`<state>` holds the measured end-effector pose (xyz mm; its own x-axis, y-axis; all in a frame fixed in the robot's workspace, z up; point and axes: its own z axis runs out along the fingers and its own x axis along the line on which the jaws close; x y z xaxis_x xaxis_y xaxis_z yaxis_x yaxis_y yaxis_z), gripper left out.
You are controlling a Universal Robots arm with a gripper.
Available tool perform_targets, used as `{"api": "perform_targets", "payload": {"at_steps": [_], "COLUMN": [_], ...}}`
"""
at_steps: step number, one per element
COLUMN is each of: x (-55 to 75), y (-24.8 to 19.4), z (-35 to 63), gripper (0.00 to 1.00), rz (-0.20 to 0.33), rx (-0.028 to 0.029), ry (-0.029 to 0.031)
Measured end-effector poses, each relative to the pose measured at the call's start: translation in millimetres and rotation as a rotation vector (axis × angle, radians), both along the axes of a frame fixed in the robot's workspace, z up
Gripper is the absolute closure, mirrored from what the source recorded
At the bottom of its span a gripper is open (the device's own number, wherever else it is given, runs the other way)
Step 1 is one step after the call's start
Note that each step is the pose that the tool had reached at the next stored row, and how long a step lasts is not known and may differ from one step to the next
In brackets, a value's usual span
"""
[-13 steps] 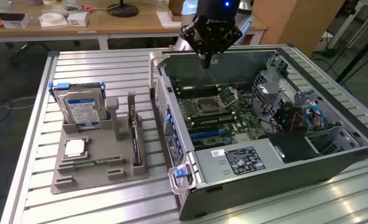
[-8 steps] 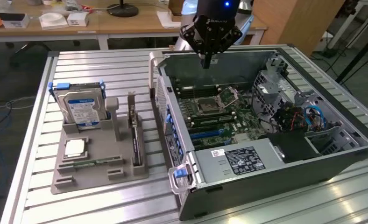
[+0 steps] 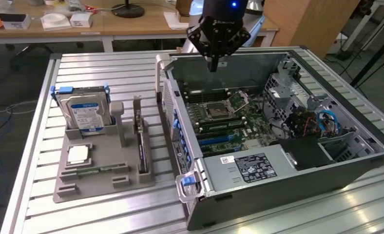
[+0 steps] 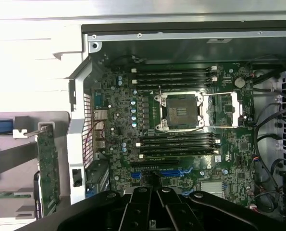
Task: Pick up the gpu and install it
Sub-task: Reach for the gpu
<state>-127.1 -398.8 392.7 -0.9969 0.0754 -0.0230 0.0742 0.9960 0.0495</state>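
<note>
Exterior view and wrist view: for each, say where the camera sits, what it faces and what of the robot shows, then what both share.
Exterior view: off the arm, raised, looking down across the slatted table at the open computer case and grey parts holder; the gripper, fingers shut, hangs above the case.
Wrist view: on the wrist, looking down into the case at the motherboard; the gripper shows.
Shared: the CPU socket, and the gpu standing in the holder.
</note>
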Motion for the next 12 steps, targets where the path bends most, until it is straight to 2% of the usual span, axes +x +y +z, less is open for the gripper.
{"api": "perform_targets", "payload": {"at_steps": [12], "x": [-7.9], "y": [0.0], "z": [-0.7], "gripper": [0.89], "rz": [0.000], "rx": [-0.0011], "ry": [0.0001]}}
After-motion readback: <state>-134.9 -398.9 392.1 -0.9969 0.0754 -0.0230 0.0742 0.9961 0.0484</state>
